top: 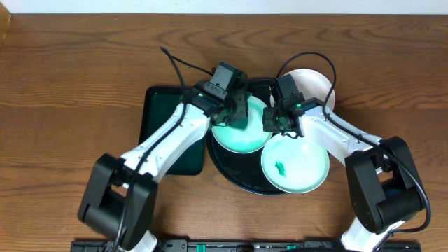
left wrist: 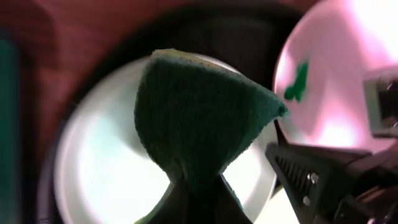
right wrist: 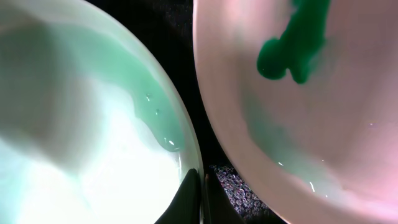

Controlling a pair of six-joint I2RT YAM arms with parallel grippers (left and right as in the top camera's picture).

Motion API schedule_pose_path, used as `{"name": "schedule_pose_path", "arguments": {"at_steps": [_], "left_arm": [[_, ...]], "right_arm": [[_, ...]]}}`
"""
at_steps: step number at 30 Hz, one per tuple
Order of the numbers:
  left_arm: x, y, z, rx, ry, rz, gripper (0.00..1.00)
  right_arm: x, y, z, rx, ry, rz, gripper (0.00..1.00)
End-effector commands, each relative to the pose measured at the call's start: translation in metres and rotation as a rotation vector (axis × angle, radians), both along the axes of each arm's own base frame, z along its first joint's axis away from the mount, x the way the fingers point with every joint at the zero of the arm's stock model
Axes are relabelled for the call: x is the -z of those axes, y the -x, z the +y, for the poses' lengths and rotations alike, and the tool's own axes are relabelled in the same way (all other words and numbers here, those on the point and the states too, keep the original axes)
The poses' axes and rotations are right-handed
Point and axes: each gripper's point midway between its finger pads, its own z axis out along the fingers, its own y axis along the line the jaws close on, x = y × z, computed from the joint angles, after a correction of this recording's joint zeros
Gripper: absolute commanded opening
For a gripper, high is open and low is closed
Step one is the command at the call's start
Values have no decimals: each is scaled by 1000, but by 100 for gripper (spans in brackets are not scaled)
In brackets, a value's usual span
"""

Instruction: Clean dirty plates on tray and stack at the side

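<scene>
Three plates in play, and all eyes on the left mint plate (top: 241, 136), sitting at the left of the black tray (top: 234, 175). The left tool (top: 236, 117) is clamped narrow on a green sponge (left wrist: 199, 118), which hangs right over that plate's bowl. Touching or just above, I can't say from here.

On the other side, the right tool (right wrist: 200, 193) is pinched fully together, tips down at the plate's right-hand edge, in the gap between it and its neighbour. Whether it nips the rim or only braces it, I can't tell.

That neighbour, the second mint plate (top: 295, 164), sits on the tray too, to the right of the sponge and closer to the arm bases, with a green smear (top: 280, 168) showing plainly. The white plate (top: 315, 84) lies at the tray's far right edge.

My read: the smeared plate is the next target, and it lies rightward of the sponge, just beside the right tool. It's round, so there's no long axis to mind. The right arm is nearer, but the left holds the sponge and would have to reach across.
</scene>
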Motion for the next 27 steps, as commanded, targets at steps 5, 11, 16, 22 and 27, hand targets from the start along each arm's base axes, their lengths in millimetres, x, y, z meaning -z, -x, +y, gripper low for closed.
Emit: {"name": "schedule_pose_path", "arguments": {"at_steps": [5, 11, 16, 22, 27], "left_arm": [[27, -6, 21, -48, -144, 10, 8], [60, -2, 24, -45, -187, 79, 8], [87, 4, 26, -38, -216, 138, 8], [91, 28, -10, 60, -19, 274, 7], [77, 40, -34, 121, 120, 327, 7]], "right_arm": [[6, 6, 10, -27, -19, 22, 1], [6, 6, 10, -26, -20, 22, 1], [6, 6, 10, -27, -19, 22, 1], [6, 6, 10, -27, -19, 22, 1], [6, 6, 10, -27, -19, 22, 1]]}}
